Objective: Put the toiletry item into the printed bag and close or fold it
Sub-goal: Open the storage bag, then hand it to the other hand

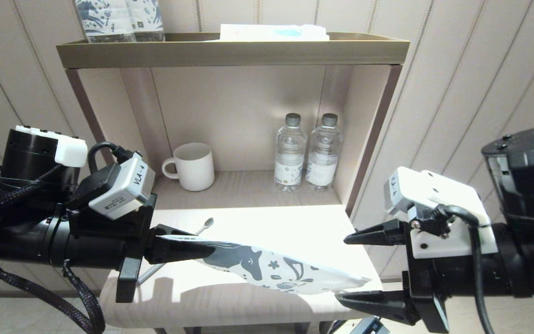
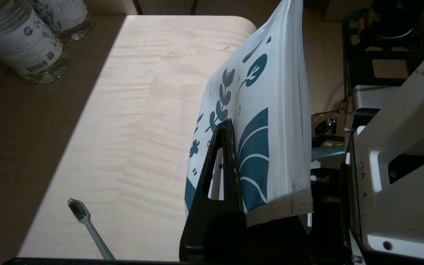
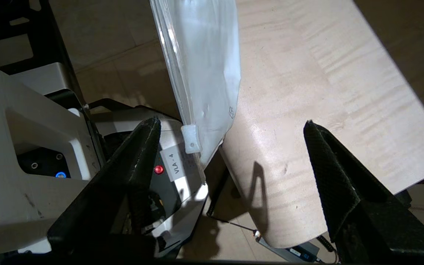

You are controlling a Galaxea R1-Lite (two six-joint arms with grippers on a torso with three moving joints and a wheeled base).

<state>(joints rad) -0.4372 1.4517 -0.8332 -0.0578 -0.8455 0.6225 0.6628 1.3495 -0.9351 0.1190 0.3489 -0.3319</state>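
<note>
The left gripper (image 1: 188,248), at the left of the head view, has its fingers clamped on one end of the printed bag (image 1: 267,269). The bag juts out toward the lower right of the frame, above the front of the table (image 1: 230,306), and droops slightly at its free end. The right gripper (image 1: 357,266), at the lower right, has its fingers wide apart on either side of that free end, touching nothing that I can see. The toothbrush (image 2: 87,228) lies on the table, partly hidden behind the left arm, with its bristle head pointing toward the mug (image 1: 193,166).

The bag looks thin, light and floppy, so it probably needs holding at both ends to keep the mouth open. The zip strip with its little white slider (image 3: 190,139) seems the firmest place to pinch. The toothbrush looks stiff, slim and light; mid-handle would be the safest grip.
</note>
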